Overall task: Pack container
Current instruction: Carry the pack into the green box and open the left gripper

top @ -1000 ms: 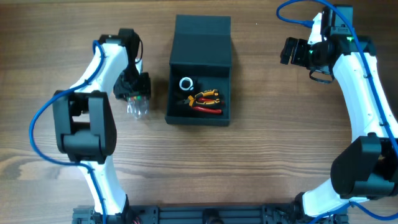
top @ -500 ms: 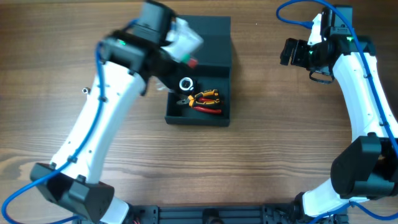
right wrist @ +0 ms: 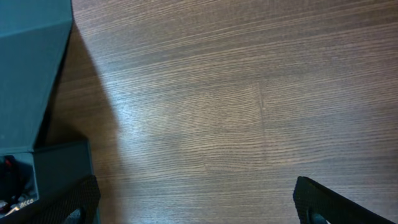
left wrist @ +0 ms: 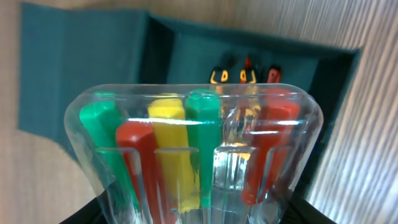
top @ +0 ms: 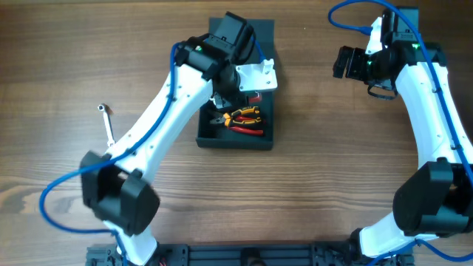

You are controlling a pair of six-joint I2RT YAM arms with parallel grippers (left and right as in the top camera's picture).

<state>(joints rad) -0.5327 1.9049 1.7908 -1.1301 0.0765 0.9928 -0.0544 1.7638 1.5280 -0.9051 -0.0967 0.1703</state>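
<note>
While left fingers (left wrist: 311, 214) clasp clear case (left wrist: 199, 155) above container (left wrist: 186, 56), right fingers (right wrist: 323, 208) spread, well aside

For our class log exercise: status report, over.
Left end effector shut on clear tool case, above container. Right end effector open, aside. Pliers inside; nothing blocking.

The left arm (top: 159, 118) and right arm (top: 427, 96) had smooth white links between bulky black joint housings, each trailed by a looping blue cable (top: 43, 198). A small green light (top: 418, 46) glowed at upper right. The right gripper (right wrist: 196, 202) had matte black fingers (right wrist: 317, 196).
</note>
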